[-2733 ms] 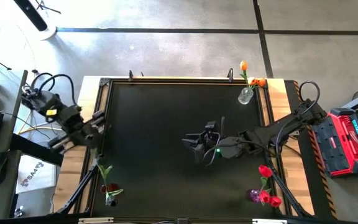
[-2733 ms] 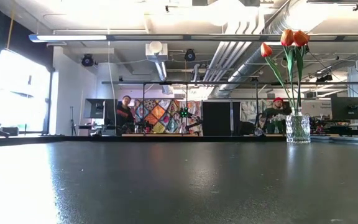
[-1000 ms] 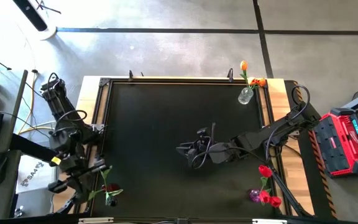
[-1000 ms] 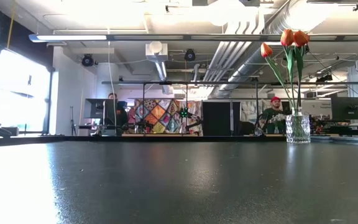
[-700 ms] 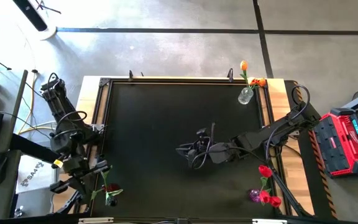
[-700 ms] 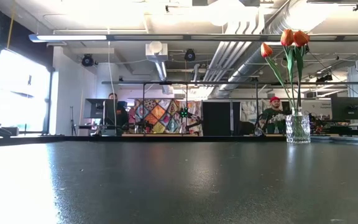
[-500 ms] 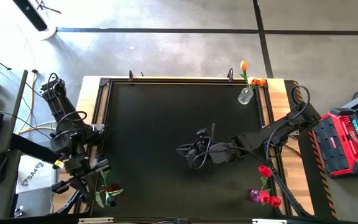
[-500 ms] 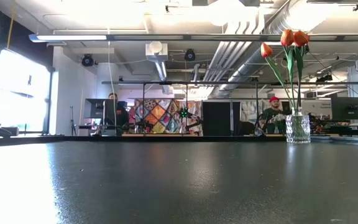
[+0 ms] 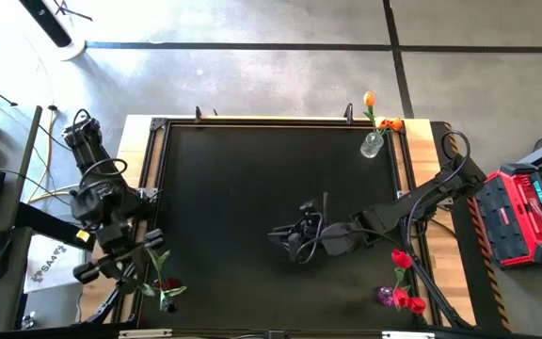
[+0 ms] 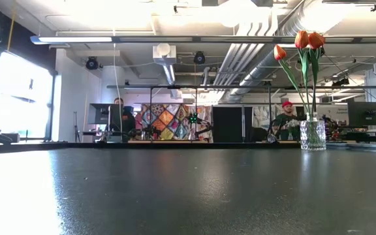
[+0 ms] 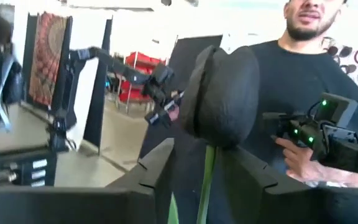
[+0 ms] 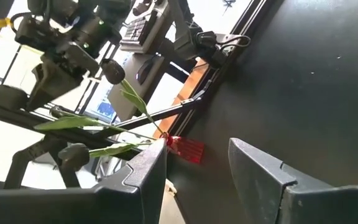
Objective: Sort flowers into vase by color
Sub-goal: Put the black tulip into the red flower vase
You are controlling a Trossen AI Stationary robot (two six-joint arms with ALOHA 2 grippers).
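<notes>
Near the table's near left corner, a dark purple-black tulip point(image 11: 219, 99) stands upright with green leaves point(image 9: 159, 257). Beside it are two more dark heads point(image 9: 167, 303). A red vase holds them. My left gripper point(image 9: 137, 259) is open. Its fingers point(image 11: 160, 168) stand on either side of the green stem point(image 11: 207, 180) just under the dark head, with a gap on each side. My right gripper point(image 9: 278, 235) is open and empty over the table's middle. It faces those flowers point(image 12: 114, 71).
A glass vase point(image 9: 373, 143) with orange tulips point(image 10: 302, 42) stands at the far right corner. Red tulips point(image 9: 403, 259) stand in a purple vase point(image 9: 385, 296) at the near right corner. A person holding a controller point(image 11: 309, 130) is beyond the table. Bare black tabletop point(image 9: 233, 179) lies between.
My left gripper has moved to the near-left flowers. The dark tulip's leaves swung toward the near edge and then came back to where they were. My right gripper has shifted slightly toward the near edge.
</notes>
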